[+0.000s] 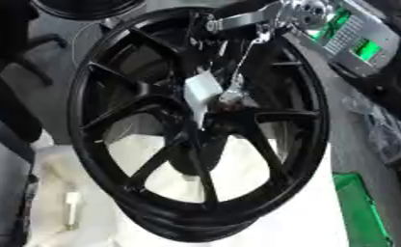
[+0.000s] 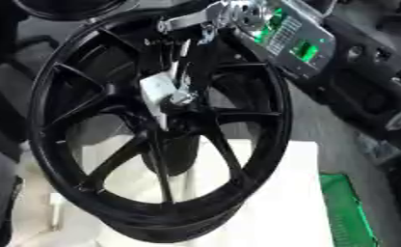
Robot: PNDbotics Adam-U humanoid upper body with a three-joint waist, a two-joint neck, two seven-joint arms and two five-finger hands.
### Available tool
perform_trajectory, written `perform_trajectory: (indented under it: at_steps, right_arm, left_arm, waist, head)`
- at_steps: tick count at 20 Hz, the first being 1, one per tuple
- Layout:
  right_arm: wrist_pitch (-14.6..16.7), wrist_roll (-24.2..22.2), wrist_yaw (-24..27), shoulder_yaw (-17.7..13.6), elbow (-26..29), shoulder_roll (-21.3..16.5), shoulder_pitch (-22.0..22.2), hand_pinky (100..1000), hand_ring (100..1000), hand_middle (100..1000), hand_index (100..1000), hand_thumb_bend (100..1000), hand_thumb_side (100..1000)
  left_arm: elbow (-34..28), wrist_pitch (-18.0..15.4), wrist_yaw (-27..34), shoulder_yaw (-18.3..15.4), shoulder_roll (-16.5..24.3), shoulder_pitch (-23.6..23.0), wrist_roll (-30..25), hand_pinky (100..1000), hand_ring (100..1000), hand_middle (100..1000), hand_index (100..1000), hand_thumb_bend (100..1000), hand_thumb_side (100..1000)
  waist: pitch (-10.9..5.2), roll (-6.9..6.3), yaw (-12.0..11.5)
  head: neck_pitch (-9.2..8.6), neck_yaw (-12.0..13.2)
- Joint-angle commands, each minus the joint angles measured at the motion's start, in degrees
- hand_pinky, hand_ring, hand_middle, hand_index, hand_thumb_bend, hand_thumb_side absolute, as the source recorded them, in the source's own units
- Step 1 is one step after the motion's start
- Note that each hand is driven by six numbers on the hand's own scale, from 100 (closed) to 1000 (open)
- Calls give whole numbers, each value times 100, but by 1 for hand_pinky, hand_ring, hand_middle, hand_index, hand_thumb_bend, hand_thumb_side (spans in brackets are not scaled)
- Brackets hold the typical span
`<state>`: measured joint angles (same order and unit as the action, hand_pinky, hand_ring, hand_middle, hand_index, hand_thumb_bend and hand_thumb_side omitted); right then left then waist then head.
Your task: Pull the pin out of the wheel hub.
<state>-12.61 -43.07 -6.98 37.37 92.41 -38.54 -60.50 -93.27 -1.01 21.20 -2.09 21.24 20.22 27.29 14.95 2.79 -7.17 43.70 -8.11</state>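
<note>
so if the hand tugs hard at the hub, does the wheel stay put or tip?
Likely stays put: the wheel lies flat, face up, though with no clamp visible. It looks rigid, probably heavy. The right hand at the hub would pull it from the centre.

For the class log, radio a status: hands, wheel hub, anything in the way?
Right hand at wheel hub, grip unclear. Left hand not in view. White piece beside hub, possibly the pin. Nothing seen blocking.
</note>
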Motion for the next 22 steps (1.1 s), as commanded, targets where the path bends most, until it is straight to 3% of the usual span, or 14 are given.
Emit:
perform_trajectory:
  at_steps: [1, 12, 22]
  right_arm:
    - [-65, 34, 14, -73, 62, -65, -85, 746, 671, 665, 737, 514, 206]
    - [-77, -81, -21, -43, 57, -34, -14, 733, 649, 644, 719, 473, 193]
    - [-229, 58, 37, -54, 98, -1, -1, 702, 588, 590, 676, 333, 131]
  left_arm:
    - [-106, -9, 3, -3, 160, 90, -26, 681, 717, 733, 762, 390, 703]
    - [-110, -6, 0, 2, 160, 100, -57, 682, 716, 735, 761, 390, 704]
    - [-106, 3, 4, 15, 159, 102, -78, 682, 715, 735, 761, 388, 706]
  waist:
    - [-100, -26, -11]
    - [-97, -31, -14]
    - [-95, -33, -16]
  head:
    - [3, 23]
    - [33, 24]
    - [42, 35]
